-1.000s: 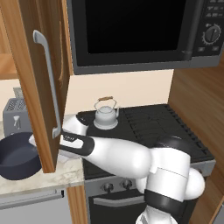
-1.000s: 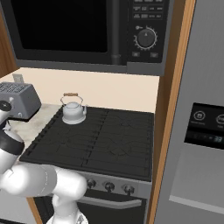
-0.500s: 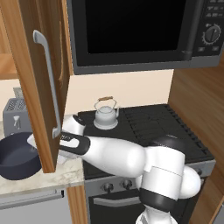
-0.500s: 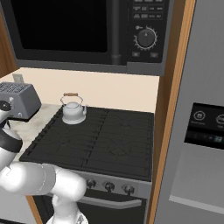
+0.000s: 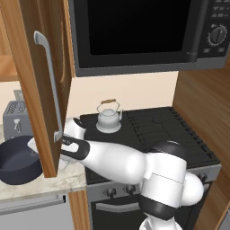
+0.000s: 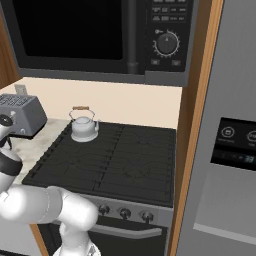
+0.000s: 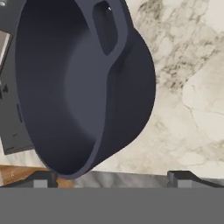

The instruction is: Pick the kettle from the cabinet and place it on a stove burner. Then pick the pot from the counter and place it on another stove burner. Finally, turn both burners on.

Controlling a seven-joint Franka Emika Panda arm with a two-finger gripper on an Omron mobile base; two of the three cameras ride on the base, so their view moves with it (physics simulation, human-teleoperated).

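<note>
Kettle (image 5: 109, 117): sits upright on the back-left burner of the stove (image 5: 152, 130), brown handle bar on top; at about 10 o'clock on the stovetop in the right base view.
Pot (image 5: 18, 158): on the counter (image 5: 58, 179) left of the stove, partly behind the open cabinet door (image 5: 40, 81); a toaster (image 5: 15, 117) stands behind it at 12 o'clock.
Gripper (image 7: 111, 177): jaws spread wide, holding nothing; tips either side of the pot's near rim, the loop handle (image 7: 105, 26) at 12 o'clock in the hand view.

Legible text: none. Microwave (image 6: 100, 40) control panel and refrigerator (image 6: 225, 150) display panel carry small markings, too blurred to read.
</note>
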